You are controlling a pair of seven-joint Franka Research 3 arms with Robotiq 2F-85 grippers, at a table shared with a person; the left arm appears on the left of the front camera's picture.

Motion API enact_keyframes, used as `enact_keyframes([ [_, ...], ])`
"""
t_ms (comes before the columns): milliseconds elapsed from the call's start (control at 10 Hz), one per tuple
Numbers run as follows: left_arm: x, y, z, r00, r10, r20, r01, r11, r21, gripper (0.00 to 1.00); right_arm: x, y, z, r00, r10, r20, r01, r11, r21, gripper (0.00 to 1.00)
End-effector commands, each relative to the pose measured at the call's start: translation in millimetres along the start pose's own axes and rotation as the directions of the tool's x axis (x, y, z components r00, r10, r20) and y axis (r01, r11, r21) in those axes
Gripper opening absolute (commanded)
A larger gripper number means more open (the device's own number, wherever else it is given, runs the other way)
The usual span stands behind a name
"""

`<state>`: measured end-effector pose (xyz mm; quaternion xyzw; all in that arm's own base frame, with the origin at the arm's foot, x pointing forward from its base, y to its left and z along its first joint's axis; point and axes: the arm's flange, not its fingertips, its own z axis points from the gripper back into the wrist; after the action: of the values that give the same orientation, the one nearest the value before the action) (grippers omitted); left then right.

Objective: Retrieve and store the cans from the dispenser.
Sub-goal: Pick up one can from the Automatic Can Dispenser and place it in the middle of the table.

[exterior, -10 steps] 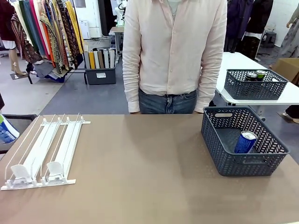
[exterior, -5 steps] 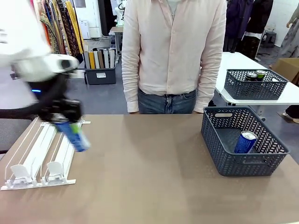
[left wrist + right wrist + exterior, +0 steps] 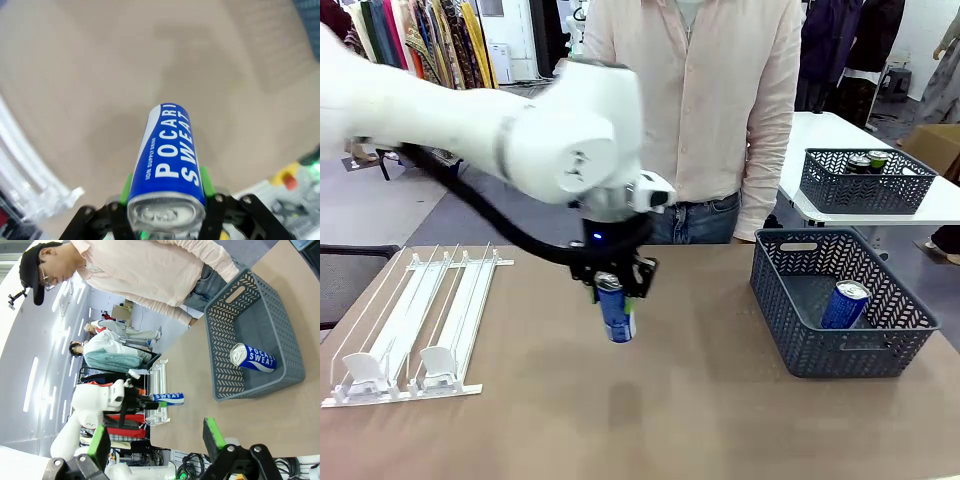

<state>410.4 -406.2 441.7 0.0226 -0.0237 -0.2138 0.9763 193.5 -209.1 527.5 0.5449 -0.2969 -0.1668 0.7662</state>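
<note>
Over the bench's (image 3: 700, 400) middle, the left pincer (image 3: 613, 287) pinches a blue Pocari Sweat can (image 3: 616, 312) in the air; near the right edge a lattice basket (image 3: 840, 345) holds another blue can (image 3: 845, 304); the white dispenser (image 3: 415, 325) lies at the left edge; the right pincer (image 3: 156, 436) stands spread.

Front and right wrist views share the basket (image 3: 840, 300).

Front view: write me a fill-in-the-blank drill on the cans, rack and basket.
1. The left tool grips a ____ can above the table.
2. The basket on the table holds ____ can.
3. The white rack has ____ cans in its lanes.
4. The right tool has its fingers ____.

Missing words: blue; one; no; open
</note>
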Motion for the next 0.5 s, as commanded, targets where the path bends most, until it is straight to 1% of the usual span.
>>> enact_keyframes([
  [0,32.9,-14.7,2.5,0.999,0.051,0.011,-0.052,0.99,0.128,0.0,3.5,2.5,-0.5,1.0,0.024,0.013,-0.025,0.999,0.032,1.0],
  [100,34.6,-22.8,-6.8,0.999,0.043,-0.007,-0.042,0.986,0.162,0.0,3.5,2.5,-0.5,1.0,0.024,0.013,-0.025,0.999,0.032,1.0],
  [200,36.3,-23.2,-15.3,0.999,0.041,-0.025,-0.037,0.986,0.164,0.0,3.5,2.5,-0.5,1.0,0.024,0.013,-0.025,0.999,0.032,1.0],
  [300,37.5,-19.6,-22.3,0.998,0.027,-0.054,-0.02,0.992,0.128,0.0,3.5,2.5,-0.5,1.0,0.024,0.013,-0.025,0.999,0.032,1.0],
  [400,38.3,-12.3,-27.4,0.998,0.009,-0.055,-0.003,0.995,0.1,0.0,3.5,2.5,-0.5,1.0,0.024,0.013,-0.025,0.999,0.032,1.0],
])
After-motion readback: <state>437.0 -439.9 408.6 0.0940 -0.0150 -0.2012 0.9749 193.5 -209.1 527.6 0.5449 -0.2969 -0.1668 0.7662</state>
